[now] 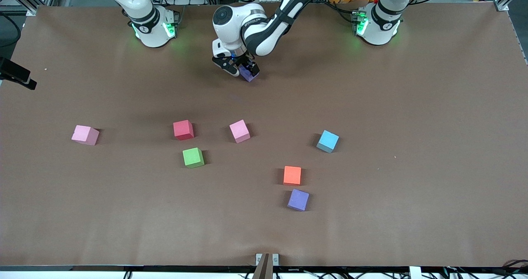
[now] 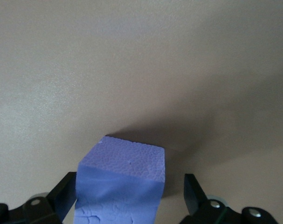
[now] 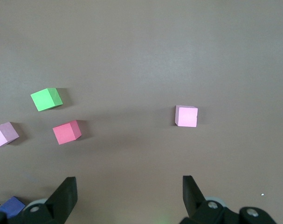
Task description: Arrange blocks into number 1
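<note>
My left gripper (image 1: 243,69) is low at the table near the robots' bases, open, with a purple block (image 1: 250,73) between its fingers. In the left wrist view this purple block (image 2: 125,172) rests on the table against one finger, with a gap to the other. Nearer the front camera lie a pink block (image 1: 85,134), a red block (image 1: 183,130), a second pink block (image 1: 239,131), a green block (image 1: 193,157), a light blue block (image 1: 328,141), an orange block (image 1: 292,175) and a second purple block (image 1: 298,200). My right gripper (image 3: 129,186) hangs open and empty high over the table.
The brown table (image 1: 412,106) carries the blocks. My right gripper's black fingers stick in at the front view's left edge. A small bracket (image 1: 266,262) sits at the table's front edge.
</note>
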You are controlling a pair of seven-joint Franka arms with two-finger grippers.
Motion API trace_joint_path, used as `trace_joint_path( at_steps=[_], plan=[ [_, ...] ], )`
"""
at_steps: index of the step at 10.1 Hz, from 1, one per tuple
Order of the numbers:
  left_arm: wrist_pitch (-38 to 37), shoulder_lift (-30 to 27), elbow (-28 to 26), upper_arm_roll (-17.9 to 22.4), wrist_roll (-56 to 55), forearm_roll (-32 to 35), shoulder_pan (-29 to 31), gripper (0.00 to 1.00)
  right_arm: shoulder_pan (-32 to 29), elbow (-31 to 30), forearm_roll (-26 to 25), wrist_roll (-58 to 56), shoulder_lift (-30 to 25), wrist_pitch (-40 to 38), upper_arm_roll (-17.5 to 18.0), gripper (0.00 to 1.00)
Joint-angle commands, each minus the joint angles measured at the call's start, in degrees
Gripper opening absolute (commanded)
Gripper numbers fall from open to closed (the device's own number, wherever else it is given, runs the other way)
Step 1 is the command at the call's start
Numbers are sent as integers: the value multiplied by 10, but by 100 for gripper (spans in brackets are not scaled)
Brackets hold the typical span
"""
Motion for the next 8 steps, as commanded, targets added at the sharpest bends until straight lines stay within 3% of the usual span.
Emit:
trace_joint_path(
  at_steps=[1, 2, 5, 8],
  plan=[
    [5, 1, 3, 4, -57, -23, -2, 10, -2, 5, 6, 1, 3, -6, 1, 100],
    [4, -2, 2, 4, -103, -25, 0, 0, -2, 5, 5, 0, 3, -6, 1, 100],
    [0, -12, 8, 5, -286, -26, 38, 0, -3, 5, 5, 1, 2, -7, 0, 100],
    [5, -12, 9, 4, -297, -50, 79, 0, -4, 4, 6, 2, 0, -8, 0, 100]
  ],
)
